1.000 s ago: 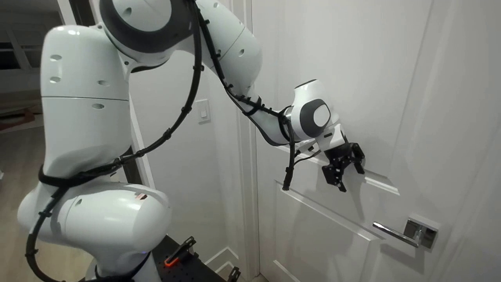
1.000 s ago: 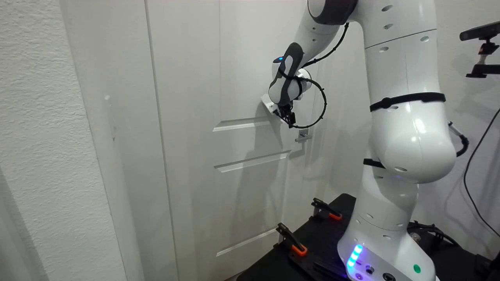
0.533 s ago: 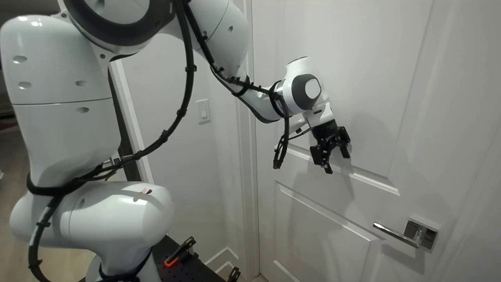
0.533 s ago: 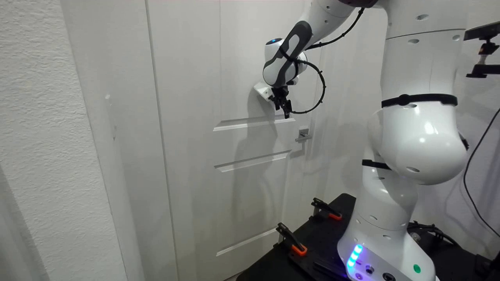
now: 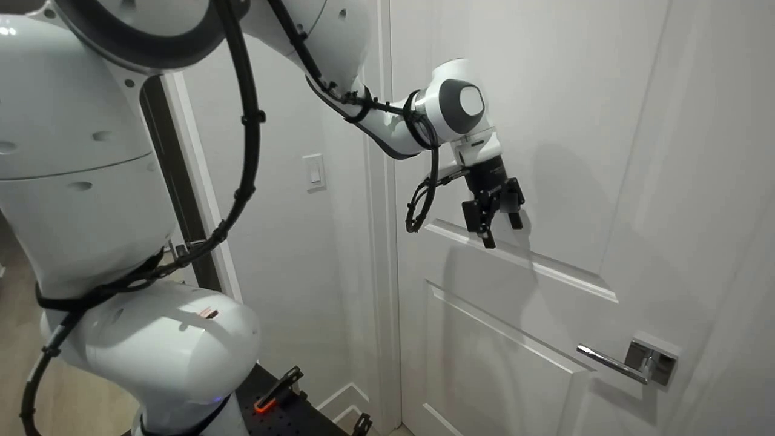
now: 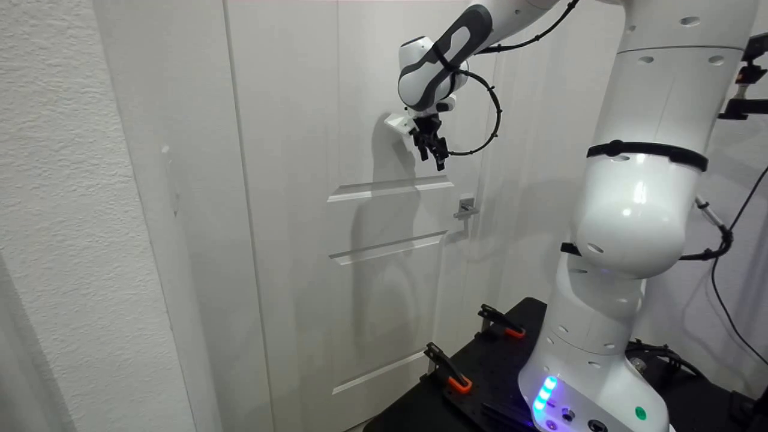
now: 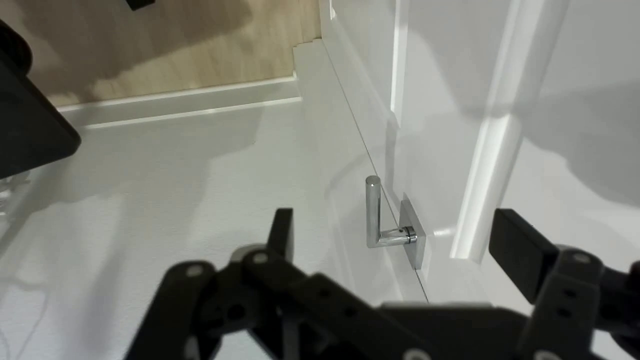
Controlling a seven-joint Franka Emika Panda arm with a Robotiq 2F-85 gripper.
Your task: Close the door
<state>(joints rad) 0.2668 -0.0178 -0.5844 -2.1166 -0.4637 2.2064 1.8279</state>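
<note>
Lever handle: polished silver, a round bar bent at a right angle and fixed to a flat square plate.
Door: directly behind the lever handle and bearing it; smooth white, with recessed rectangular panels in bevelled moulding; a thin dark seam ran just beside the plate in the wrist view.
Gripper: above and left of the lever handle in both exterior views; black, angular, jointed, its blocky fingers standing wide apart; whether it touched the door could not be told.
Robot arm: right of the lever handle in an exterior view; glossy white, rounded segments with dark grey bands.
Cable: upper left of the lever handle in an exterior view; black, curving along the arm.
Light switch: upper left of the lever handle; a small white rectangle.
Wall: far left of the lever handle in an exterior view; rough, stippled white.
Table: below the lever handle; flat and black, with orange-tipped black clamps at its edge.
Floor: above and left of the lever handle in the wrist view; pale, wood-grained.
</note>
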